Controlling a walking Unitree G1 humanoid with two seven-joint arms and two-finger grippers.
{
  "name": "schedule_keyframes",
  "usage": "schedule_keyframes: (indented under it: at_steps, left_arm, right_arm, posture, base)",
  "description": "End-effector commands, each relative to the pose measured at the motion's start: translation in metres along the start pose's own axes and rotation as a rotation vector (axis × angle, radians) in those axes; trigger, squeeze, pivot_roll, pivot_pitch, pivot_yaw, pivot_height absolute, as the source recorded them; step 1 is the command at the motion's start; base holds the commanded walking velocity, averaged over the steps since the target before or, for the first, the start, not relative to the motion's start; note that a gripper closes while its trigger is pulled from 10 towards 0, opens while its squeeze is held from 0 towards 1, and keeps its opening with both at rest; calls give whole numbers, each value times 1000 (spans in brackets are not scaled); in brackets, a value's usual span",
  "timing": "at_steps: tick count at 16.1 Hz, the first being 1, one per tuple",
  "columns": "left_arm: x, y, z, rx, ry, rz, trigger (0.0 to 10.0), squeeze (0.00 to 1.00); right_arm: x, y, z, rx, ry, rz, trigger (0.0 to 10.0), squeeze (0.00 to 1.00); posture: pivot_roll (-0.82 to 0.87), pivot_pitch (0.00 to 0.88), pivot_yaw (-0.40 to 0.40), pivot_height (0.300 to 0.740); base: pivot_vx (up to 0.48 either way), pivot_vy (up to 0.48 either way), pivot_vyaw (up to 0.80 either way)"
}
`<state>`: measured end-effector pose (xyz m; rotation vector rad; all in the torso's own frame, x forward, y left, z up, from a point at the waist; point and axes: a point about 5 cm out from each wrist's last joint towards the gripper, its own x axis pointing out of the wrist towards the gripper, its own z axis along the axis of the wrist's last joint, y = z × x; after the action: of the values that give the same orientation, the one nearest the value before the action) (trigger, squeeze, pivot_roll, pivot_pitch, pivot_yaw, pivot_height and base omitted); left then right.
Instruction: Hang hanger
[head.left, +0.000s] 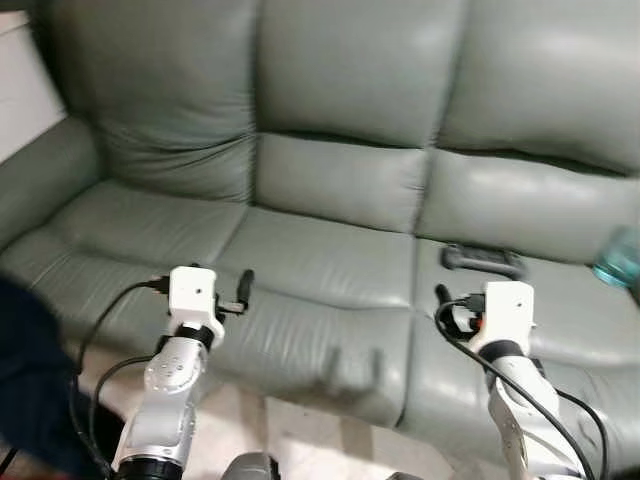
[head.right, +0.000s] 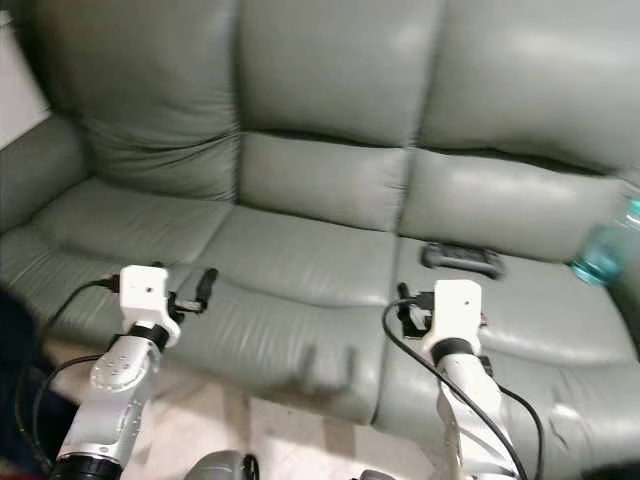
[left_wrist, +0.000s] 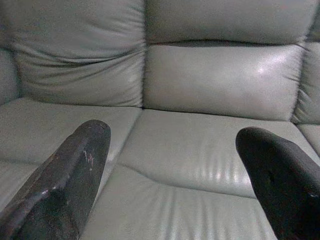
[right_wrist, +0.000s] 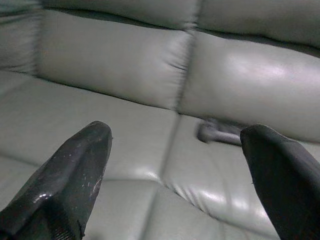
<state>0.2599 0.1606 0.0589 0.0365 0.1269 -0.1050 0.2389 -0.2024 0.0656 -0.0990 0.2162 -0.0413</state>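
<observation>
A: Status of both claws?

B: The left claw (left_wrist: 170, 165) and the right claw (right_wrist: 175, 170) are spread wide and hold nothing; both hover over the front edge of the grey-green sofa (head.left: 330, 250).

A: Hanger location?

B: Cannot be told. A dark flat object (head.left: 483, 260) lies on the right seat cushion near the backrest, a blue-green bottle (head.left: 620, 257) at the sofa's right edge.

A: Progress?

B: Judged at the start: nothing grasped, nothing hung.

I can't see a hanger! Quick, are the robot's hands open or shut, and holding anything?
Left gripper: open, empty, over the grey-green leather sofa.
Right gripper: open, empty, over the same sofa.
</observation>
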Motion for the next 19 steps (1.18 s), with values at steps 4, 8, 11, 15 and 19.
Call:
schedule_keyframes:
  at_steps: [4, 8, 11, 15, 19]
  left_arm:
    - [-7, -5, 5, -8, -22, -45, 10000, 0]
    - [-2, 6, 7, -4, -31, 21, 10000, 0]
    - [-3, 11, 4, -8, -4, 61, 10000, 0]
    - [-5, 4, 2, 17, -10, 48, 10000, 0]
    - [-5, 2, 1, 4, -9, 58, 10000, 0]
  right_arm:
    - [2, 2, 13, -5, -56, 37, 10000, 0]
    - [4, 5, 17, -35, -80, 76, 10000, 0]
    - [8, 8, 20, -39, -95, 101, 10000, 0]
    - [8, 9, 21, -46, -101, 126, 10000, 0]
    - [6, 10, 18, -48, -93, 138, 10000, 0]
  posture:
    - [-40, 0, 27, 740]
    - [-35, 0, 24, 740]
    - [-32, 0, 22, 740]
    - [-32, 0, 22, 740]
    - [-38, 0, 24, 740]
  base:
    - [0, 0, 800]
    - [0, 0, 800]
    - [0, 0, 800]
    - [0, 197, 800]
    - [0, 480, 800]
